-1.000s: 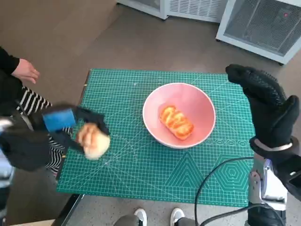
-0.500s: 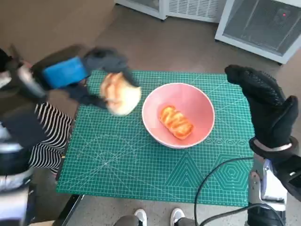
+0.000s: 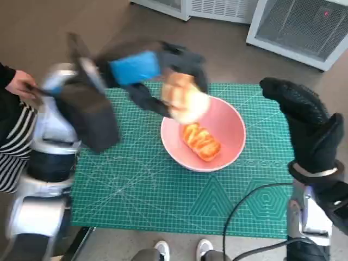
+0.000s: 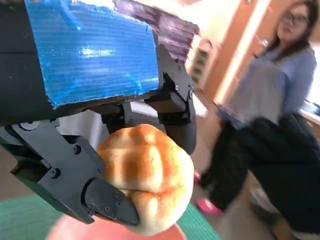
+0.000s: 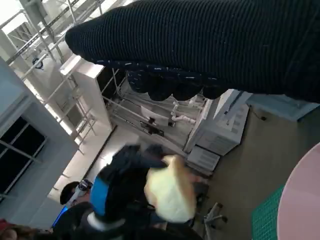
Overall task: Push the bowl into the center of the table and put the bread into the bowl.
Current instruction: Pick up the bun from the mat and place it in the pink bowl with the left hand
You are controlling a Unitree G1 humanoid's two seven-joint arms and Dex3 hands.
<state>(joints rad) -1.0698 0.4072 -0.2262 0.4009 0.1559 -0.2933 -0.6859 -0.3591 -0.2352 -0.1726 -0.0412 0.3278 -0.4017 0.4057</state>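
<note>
Left hand (image 3: 157, 73) moved round bun (image 3: 185, 98) over smooth pink bowl (image 3: 231, 149).

This is a lab or test room — not a home kitchen. A green cutting mat (image 3: 179, 201) printed with grid lines and angle guides covers the small table, and a black cable (image 3: 244, 209) loops across it. White equipment cabinets with vented grille fronts (image 3: 296, 24) stand on the brown floor just beyond the table. In the right wrist view there are metal racks and pipework (image 5: 145, 117) and a pale boxy machine (image 5: 217, 127) — industrial fittings. A person (image 4: 272, 115) stands close by, watching.
</note>
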